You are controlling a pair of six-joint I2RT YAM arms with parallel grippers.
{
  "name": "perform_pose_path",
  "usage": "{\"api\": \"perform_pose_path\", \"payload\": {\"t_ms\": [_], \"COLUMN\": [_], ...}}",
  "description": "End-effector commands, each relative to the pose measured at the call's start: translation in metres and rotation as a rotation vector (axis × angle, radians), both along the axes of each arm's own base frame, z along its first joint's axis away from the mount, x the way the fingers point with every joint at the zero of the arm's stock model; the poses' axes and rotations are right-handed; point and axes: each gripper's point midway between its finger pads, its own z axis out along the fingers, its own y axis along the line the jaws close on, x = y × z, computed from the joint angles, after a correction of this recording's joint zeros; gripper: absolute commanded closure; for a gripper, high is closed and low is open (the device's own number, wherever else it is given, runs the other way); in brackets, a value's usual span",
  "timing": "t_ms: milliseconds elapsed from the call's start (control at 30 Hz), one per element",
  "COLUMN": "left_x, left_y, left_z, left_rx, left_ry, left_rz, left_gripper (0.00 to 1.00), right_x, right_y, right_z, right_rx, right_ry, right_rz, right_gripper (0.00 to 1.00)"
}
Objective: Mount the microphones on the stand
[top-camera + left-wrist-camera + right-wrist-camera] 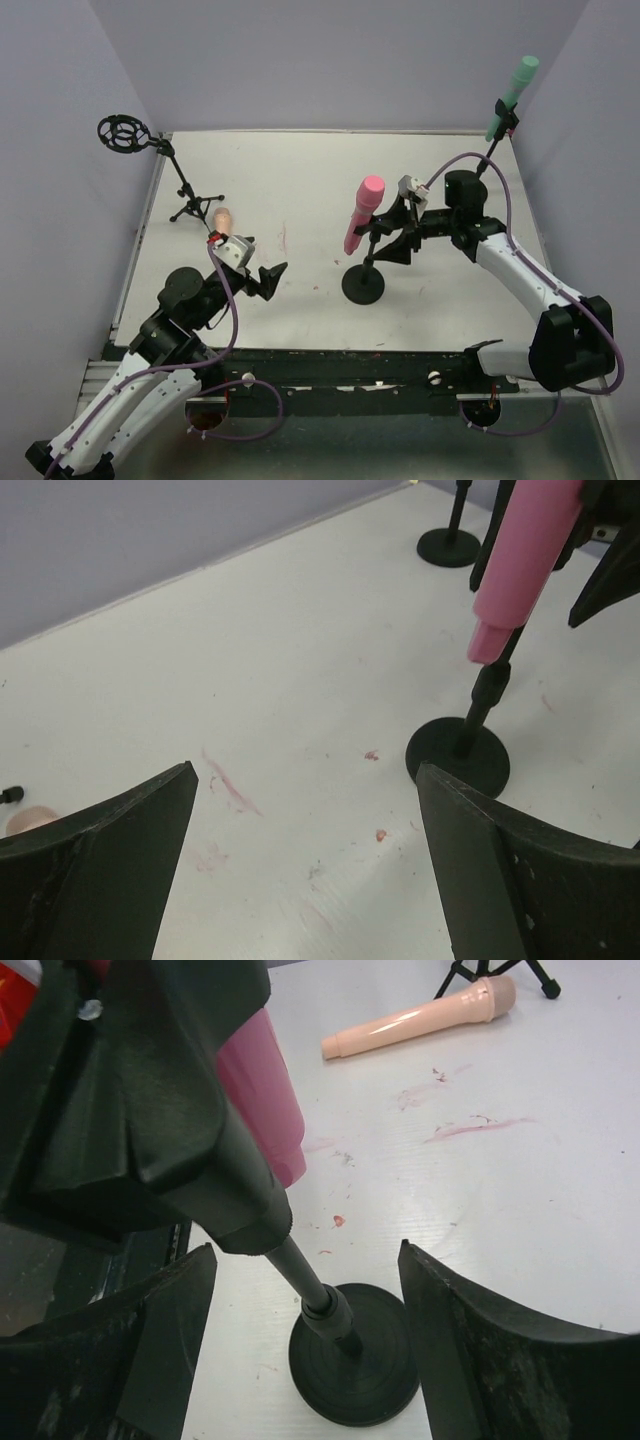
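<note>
Fingers point(480, 1360) of the right gripper point(305, 1258) are spread wide, one on each side of the black pole of the round-base stand point(352, 1360); whether they touch it cannot be told. The pink microphone point(262, 1090) sits in that stand's clip, just above the gripper and tilted, head up. The peach microphone point(420, 1020) lies flat on the table point(300, 170), well ahead of this gripper, its head just beside the feet of the tripod stand point(190, 205), whose ring holder point(124, 133) holds nothing. The mint green microphone point(512, 95) is clipped tilted in a tall stand point(497, 140), well behind the right gripper.

The left gripper point(305, 775) hangs above bare table with its jaws parted and nothing between them. The pink microphone is ahead of it to the right, and the peach one lies off to its left, barely in its wrist view.
</note>
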Motion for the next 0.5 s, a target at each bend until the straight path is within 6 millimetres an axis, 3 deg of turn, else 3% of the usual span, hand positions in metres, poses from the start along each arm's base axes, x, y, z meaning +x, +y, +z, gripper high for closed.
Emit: {"api": "perform_pose_path", "payload": {"t_ms": [0, 167, 400, 467], "left_x": [0.003, 0.000, -0.002, -0.003], "left_y": [0.014, 0.017, 0.022, 0.023], "left_z": [-0.008, -0.008, -0.003, -0.002], "left_rx": [0.033, 0.033, 0.018, 0.018], "left_ry": [0.006, 0.004, -0.013, -0.019], "left_rz": [0.067, 0.070, 0.088, 0.089], "left_gripper": [0.01, 0.01, 0.01, 0.01], "right_x": [0.003, 0.005, 0.005, 0.000], "right_y": [0.008, 0.011, 0.011, 0.006], "right_z": [-0.007, -0.008, -0.008, -0.004], "right_rx": [0.010, 0.025, 0.022, 0.011], "right_ry": [0.005, 0.002, -0.005, -0.025], "right_rz": [0.013, 0.028, 0.038, 0.045], "right_gripper": [0.23, 0.39, 0.81, 0.87]}}
